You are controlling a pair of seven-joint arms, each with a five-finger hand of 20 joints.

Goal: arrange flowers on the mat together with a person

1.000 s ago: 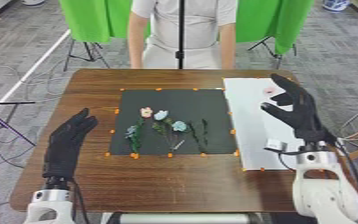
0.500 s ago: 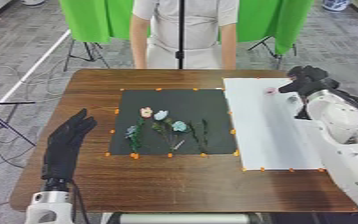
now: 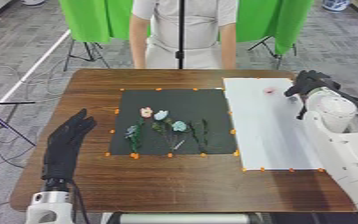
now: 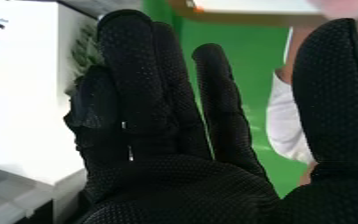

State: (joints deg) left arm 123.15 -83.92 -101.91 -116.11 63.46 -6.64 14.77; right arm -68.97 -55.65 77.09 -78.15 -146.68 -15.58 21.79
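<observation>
Your right hand (image 3: 311,82) is half closed, thumb apart from fingers, by the far right corner of the white sheet (image 3: 264,130). The pink flower (image 3: 269,90) lies near it, on the sheet. Straddle the flower squarely, then pinch lightly to protect the petals.

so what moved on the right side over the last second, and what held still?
Right robot hand went forward and outward, to the far right corner of the white sheet. No grasp or release seen. Unchanged: left robot hand, flowers on the dark mat, pink flower on the sheet.
</observation>
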